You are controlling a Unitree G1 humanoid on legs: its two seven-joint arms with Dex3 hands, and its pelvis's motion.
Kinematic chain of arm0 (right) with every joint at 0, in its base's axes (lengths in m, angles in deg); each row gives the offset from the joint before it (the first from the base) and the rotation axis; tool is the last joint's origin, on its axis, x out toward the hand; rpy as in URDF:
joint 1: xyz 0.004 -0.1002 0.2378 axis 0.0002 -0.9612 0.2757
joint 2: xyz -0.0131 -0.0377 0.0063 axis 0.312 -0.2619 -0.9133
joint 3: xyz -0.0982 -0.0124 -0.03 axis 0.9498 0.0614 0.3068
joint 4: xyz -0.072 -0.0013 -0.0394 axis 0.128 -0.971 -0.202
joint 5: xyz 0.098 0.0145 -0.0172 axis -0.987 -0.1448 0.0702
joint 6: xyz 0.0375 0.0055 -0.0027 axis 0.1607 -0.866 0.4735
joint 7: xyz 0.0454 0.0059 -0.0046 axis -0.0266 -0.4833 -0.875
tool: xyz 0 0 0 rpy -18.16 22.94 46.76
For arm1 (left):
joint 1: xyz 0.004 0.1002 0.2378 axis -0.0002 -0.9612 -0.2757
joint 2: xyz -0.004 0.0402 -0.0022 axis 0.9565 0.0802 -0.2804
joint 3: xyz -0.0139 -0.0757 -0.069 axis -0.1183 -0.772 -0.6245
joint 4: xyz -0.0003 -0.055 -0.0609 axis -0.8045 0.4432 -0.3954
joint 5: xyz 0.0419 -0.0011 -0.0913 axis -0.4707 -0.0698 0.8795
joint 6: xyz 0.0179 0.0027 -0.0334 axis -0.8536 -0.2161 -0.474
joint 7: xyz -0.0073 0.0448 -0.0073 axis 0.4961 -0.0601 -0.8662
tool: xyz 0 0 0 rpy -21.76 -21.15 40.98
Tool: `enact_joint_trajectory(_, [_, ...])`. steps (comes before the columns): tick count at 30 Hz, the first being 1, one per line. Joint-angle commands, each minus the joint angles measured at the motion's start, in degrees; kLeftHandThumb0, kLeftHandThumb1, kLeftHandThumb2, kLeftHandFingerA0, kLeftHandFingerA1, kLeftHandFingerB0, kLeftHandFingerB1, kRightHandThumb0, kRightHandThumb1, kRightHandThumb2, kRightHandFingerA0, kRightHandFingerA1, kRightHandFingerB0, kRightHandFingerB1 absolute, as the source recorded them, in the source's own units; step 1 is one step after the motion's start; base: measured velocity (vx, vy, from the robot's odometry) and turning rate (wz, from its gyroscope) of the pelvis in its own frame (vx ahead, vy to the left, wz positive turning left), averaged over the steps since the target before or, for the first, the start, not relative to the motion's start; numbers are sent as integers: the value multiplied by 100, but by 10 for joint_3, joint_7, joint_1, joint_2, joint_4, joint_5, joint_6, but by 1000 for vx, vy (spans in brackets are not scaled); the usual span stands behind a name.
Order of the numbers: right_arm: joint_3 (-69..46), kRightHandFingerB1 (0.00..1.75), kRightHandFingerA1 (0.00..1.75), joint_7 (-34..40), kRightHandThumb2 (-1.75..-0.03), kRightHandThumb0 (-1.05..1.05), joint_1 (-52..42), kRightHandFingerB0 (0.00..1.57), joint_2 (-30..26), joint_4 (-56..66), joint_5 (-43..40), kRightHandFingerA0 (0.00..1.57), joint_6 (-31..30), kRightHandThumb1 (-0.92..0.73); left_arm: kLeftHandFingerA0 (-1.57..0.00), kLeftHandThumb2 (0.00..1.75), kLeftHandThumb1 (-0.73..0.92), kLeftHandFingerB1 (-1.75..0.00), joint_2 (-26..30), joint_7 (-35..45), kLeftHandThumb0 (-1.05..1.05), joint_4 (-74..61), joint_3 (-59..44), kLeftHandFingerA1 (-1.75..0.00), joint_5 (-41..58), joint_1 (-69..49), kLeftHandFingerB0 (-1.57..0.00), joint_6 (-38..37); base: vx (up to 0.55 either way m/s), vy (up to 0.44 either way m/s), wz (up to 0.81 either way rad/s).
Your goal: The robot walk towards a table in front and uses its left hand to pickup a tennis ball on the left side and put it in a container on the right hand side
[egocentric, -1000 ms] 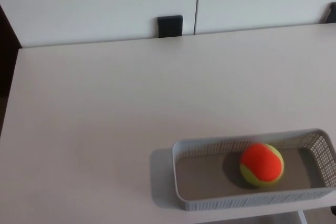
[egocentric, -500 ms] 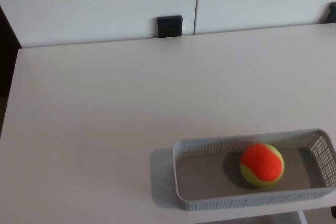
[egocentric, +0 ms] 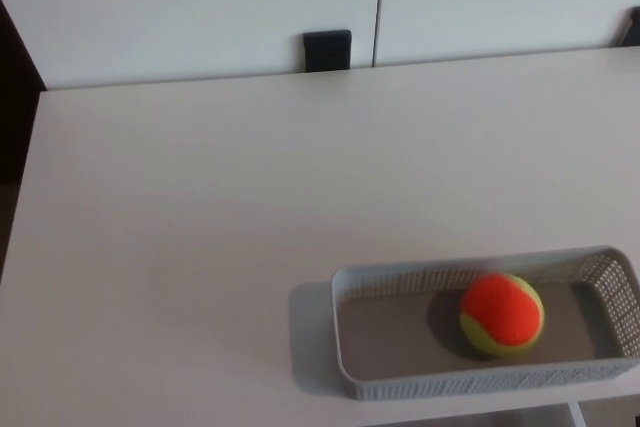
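Looking down on one broad white tabletop [egocentric: 180, 247], bare across its whole left side, the side named for the pickup. Behind it, two white wall panels [egocentric: 150, 7] split by a thin vertical seam, with a scrap of dark lettering cut off at the top edge, unreadable. Down at the right front of the tabletop, one grey perforated plastic basket [egocentric: 345, 352], long and rectangular, flat on the surface, its right end clipped by the edge of the shot. And there, inside that basket, resting on its floor, nearer the right end than the left: one orange and yellow-green tennis ball [egocentric: 502, 313]. Smallest of all, one black rectangular block [egocentric: 327, 49] at the far edge of the tabletop against the panels, plus a dark sliver [egocentric: 632, 25] at the far right, too cropped to name. No left hand, no right hand anywhere in shot, so spread or closed impossible to say. Judging by the lie of things: pickup done, carry done, drop done, ball delivered to the container on the right. Nothing more on the tabletop to fetch; at most, arms to bring back to rest, and even that out of sight.
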Motion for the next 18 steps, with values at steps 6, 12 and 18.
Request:
enact_joint_trajectory(6, [3, 38, 46, -1, -70, -43, -30, 13, -21, -34, 14, 31, 28, -54, -4, 62, 74, -31, 13, -7, -59, 25, 128, -33, 15, 119, -5, -26, 0, 0, 0])
enact_joint_trajectory(12, [11, 37, 46, 3, -70, -44, -38, 13, -22, -30, 23, 31, 33, -54, -1, 110, 61, -49, -49, -78, -34, -52, 133, -51, 44, 108, 0, 14, 0, 0, 0])
enact_joint_trajectory(18, [5, 37, 47, -8, -69, -43, -38, 12, -19, -20, 8, 32, 33, -54, -18, 63, 77, -32, -66, -222, -59, -30, 205, -37, -37, 87, -16, -47, 0, 0, 0])
